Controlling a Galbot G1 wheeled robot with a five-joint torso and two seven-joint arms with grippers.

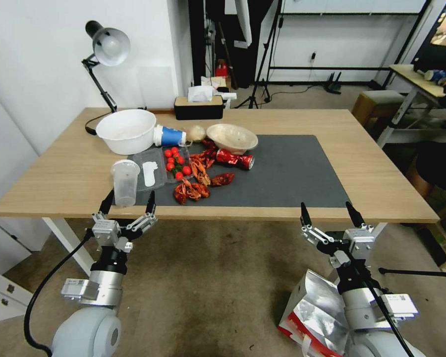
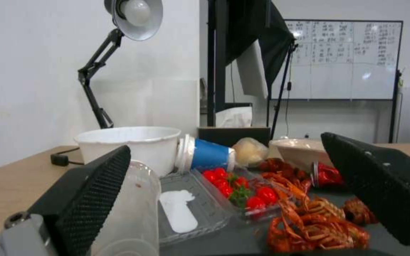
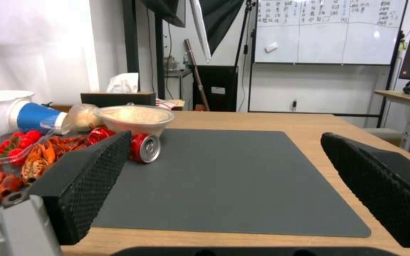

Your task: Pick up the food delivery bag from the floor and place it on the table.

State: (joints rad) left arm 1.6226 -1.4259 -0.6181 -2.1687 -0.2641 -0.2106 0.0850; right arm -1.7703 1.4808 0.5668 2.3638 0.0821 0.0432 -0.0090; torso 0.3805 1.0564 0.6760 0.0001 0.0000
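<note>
Both grippers are hovering at the near edge of the table (image 1: pixel 381 163), raised in front of the robot, each with its two black fingers spread wide and holding nothing. On the robot's left, the left gripper (image 1: pixel 128 202) is pointing up just in front of a clear plastic cup (image 1: pixel 125 181) standing at the table's near edge. On the robot's right, the right gripper (image 1: pixel 328 214) is sitting level with the edge of the dark grey mat (image 1: pixel 292 173). Below and just behind the right arm, the food delivery bag (image 1: pixel 314 310) is lying on the floor (image 1: pixel 208 277), its silver foil lining and a strip of red panel showing, partly hidden by the arm. Farther out on the table, leftovers are crowding the left half: red crayfish shells (image 1: pixel 195 186), cherry tomatoes (image 1: pixel 176 161) in a clear tray, a tipped red can (image 1: pixel 235 159), a blue paper cup (image 1: pixel 169 136) on its side, and a large white bowl (image 1: pixel 126 130).
</note>
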